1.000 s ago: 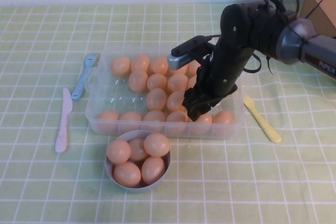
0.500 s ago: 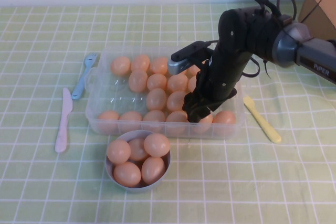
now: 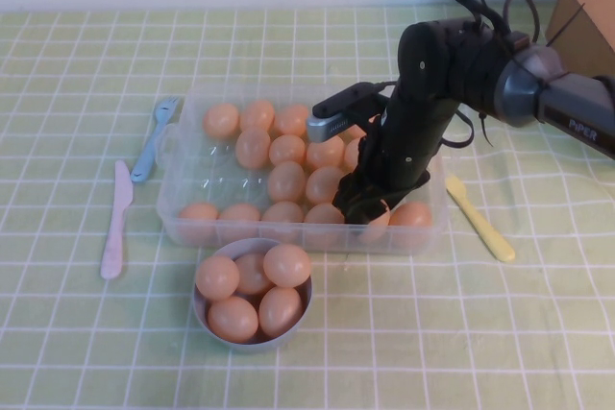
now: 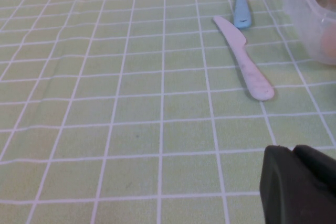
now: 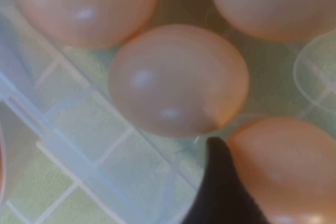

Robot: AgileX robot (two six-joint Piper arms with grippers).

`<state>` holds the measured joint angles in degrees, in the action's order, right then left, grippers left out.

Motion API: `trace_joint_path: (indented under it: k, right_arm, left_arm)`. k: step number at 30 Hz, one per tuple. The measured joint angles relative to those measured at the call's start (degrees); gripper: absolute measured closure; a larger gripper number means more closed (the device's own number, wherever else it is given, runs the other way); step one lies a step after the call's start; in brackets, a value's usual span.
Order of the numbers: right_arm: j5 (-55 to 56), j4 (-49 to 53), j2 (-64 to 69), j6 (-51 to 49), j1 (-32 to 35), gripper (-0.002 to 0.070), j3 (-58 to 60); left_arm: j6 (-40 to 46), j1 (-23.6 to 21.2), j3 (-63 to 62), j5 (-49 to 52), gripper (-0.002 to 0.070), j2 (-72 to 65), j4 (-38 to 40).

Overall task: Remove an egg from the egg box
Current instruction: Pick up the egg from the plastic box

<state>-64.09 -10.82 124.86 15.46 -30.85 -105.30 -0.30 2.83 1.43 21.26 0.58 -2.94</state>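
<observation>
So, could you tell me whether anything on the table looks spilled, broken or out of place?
Nothing stands out. The eggs sit whole in the egg box and the grey bowl. The right pincer reaches into the box's near right corner; the left pincer hangs above bare cloth.

The right gripper (image 3: 370, 210) is buried among the eggs at the near right of the egg box (image 3: 183, 218), its fingertips masked by the black arm, so that their spacing cannot be told. In the right wrist view only one dark fingertip (image 5: 223, 192) is shown, pressed against an egg (image 5: 286, 166) that is cut off by the picture's edge. Of the left gripper (image 4: 302, 184) only a dark corner is seen above the cloth near the pale knife (image 4: 244, 66), and its fingers cannot be judged.
</observation>
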Motion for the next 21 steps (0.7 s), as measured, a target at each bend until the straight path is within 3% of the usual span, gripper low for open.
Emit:
trace_joint_path:
  k: [3,21]
  right_arm:
    - [0.0,-0.1,0.0,0.0,0.0,0.0307,0.0]
    - [-5.8,1.4,-7.6,-0.1,0.3,0.0307,-5.2]
  left_arm:
    - [0.3,0.0,0.0,0.0,0.068,0.0,0.0]
    - [0.3,0.0,0.0,0.0,0.068,0.0,0.0]
